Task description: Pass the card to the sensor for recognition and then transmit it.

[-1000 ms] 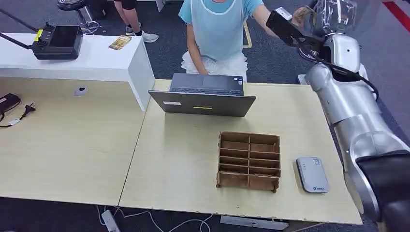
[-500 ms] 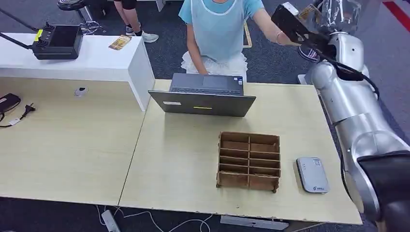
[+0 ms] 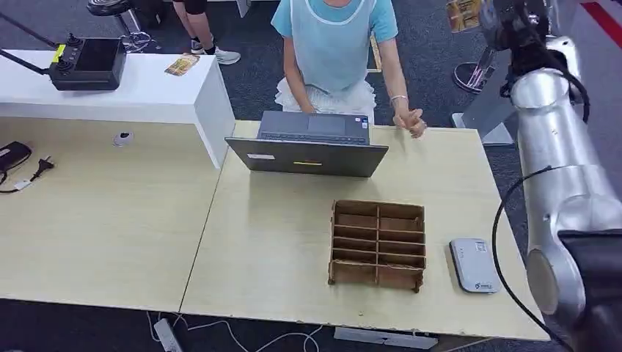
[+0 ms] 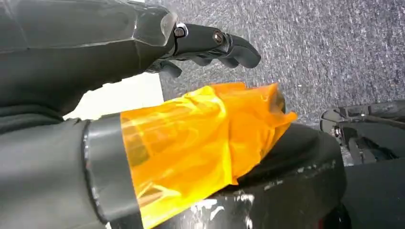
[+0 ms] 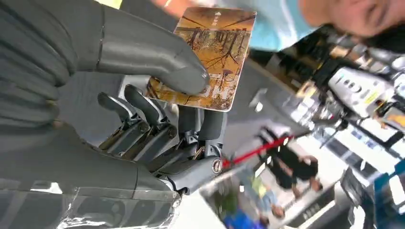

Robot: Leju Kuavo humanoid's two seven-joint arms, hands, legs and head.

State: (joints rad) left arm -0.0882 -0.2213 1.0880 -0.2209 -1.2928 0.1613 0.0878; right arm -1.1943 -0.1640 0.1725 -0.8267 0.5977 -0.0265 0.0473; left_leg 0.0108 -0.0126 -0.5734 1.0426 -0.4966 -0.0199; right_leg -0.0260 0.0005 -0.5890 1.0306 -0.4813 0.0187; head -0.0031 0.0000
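Card (image 5: 210,57) was task's object, but notes ran large to small: desk (image 3: 293,235), laptop (image 3: 312,143) at far edge, wooden divider box (image 3: 378,242) nearer, white sensor (image 3: 474,265) just right of box. Right hand (image 3: 513,18) raised well beyond sensor, thumb and fingers pinching card. Left hand (image 4: 210,43) grasped nothing, fingers loosely extended. Judgement: bring card down flat over sensor, keep pinch firm, avoid box.
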